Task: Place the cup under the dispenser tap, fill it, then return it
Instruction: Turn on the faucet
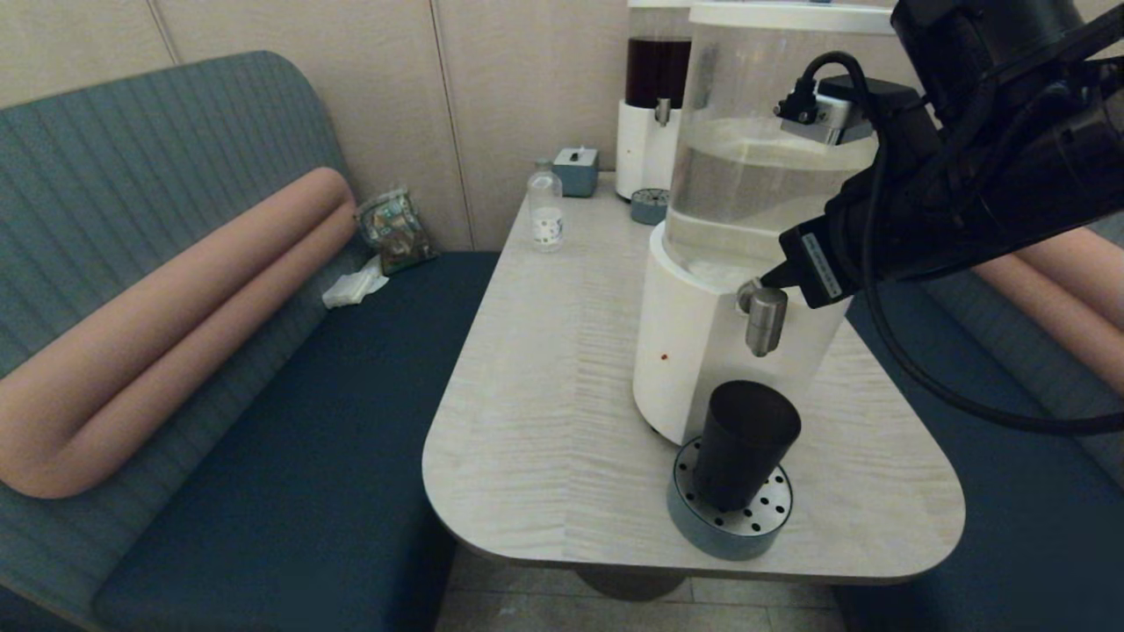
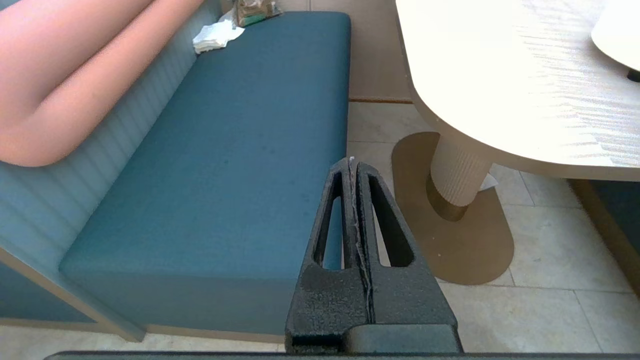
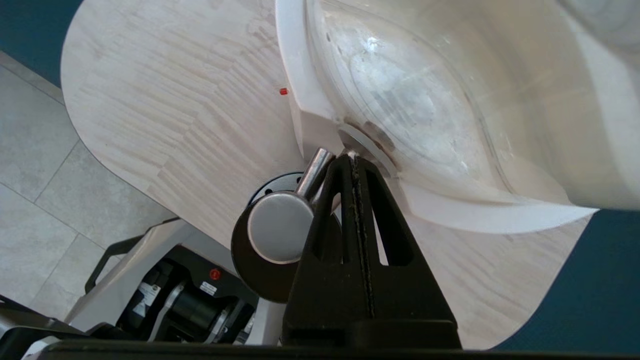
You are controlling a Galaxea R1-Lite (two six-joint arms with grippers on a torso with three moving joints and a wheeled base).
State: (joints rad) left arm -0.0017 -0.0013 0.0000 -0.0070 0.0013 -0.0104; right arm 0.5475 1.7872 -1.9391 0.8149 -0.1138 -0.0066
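The dark cup (image 1: 745, 443) stands upright on a round perforated drip tray (image 1: 702, 527), directly under the steel dispenser tap (image 1: 766, 320) of the large clear dispenser (image 1: 755, 175). My right gripper (image 1: 773, 279) is shut on nothing, its tip just beside the tap's root at the white base. In the right wrist view the right gripper (image 3: 352, 157) sits against the tap (image 3: 280, 227), with the cup (image 3: 252, 277) below it. My left gripper (image 2: 351, 161) is shut and empty, parked low beside the table, over the bench's edge and the floor.
A small clear bottle (image 1: 545, 211), a blue-grey box (image 1: 576, 169), a smaller dispenser with dark red liquid (image 1: 654, 105) and its tray (image 1: 650, 206) stand at the table's far end. The teal bench (image 1: 290, 421) lies to the left. The cup's tray sits near the table's front edge.
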